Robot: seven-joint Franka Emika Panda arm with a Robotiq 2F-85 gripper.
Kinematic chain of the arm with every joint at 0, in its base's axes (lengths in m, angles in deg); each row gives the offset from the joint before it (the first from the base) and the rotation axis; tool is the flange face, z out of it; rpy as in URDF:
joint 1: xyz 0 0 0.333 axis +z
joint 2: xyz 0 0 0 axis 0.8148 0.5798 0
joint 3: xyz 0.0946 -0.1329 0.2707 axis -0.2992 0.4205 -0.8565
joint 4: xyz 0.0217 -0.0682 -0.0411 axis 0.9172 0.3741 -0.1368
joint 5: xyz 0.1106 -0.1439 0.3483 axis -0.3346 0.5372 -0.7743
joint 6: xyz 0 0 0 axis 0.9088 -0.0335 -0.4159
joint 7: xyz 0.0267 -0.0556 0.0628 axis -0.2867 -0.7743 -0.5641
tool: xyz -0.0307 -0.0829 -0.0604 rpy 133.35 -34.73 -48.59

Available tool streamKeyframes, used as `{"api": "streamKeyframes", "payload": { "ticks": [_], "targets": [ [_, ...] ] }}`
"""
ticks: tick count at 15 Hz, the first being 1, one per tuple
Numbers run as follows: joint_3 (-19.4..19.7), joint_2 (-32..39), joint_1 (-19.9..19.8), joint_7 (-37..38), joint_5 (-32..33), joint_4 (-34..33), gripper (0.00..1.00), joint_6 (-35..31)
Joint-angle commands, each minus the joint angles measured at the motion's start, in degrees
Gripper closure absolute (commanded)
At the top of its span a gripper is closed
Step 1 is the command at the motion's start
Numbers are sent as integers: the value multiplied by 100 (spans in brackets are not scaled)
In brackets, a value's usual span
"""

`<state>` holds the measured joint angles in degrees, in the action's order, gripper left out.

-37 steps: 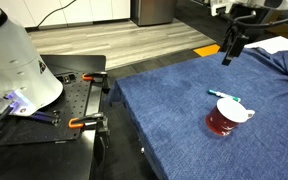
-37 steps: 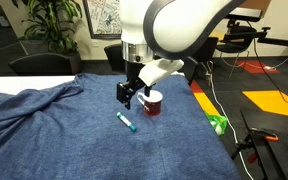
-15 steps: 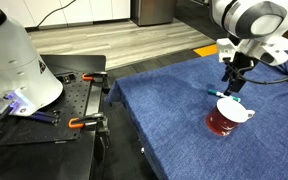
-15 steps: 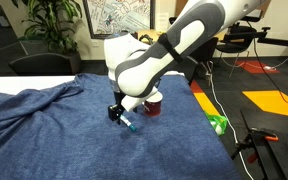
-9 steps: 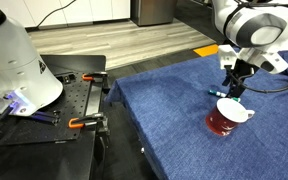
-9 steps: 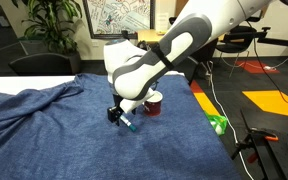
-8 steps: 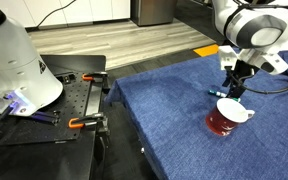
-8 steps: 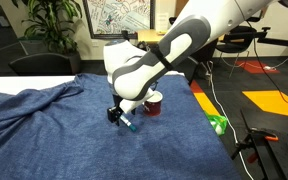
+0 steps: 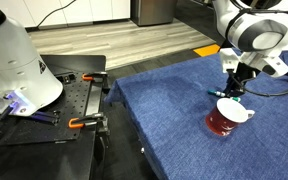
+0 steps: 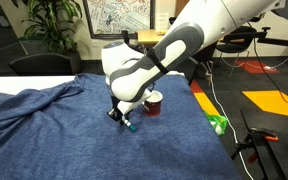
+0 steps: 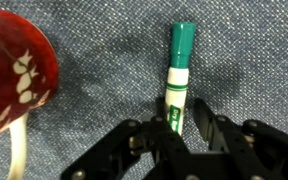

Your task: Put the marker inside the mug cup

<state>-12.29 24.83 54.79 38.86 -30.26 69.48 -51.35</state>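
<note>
One marker [image 11: 181, 50] between tool's closing fingers, mug cup [image 11: 14, 70] near

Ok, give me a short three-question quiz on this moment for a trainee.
1. True or false: the marker is already inside the mug.
2. What does the marker lie on? A) blue cloth B) bare wood C) metal tray
3. In the wrist view, what colour is the marker end pointing away from the pincer?
Key: 1 false; 2 A; 3 teal-green.
</note>
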Motion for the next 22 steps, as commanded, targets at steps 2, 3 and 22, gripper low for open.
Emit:
{"api": "streamKeyframes", "payload": {
  "ticks": [2,3,22],
  "targets": [
    [37,-5,29,-148,-125,-176,99,245],
    [55,-96,61,-101,-117,-73,96,199],
    [617,-2944,759,1445,368,2716,95,439]
  ]
}}
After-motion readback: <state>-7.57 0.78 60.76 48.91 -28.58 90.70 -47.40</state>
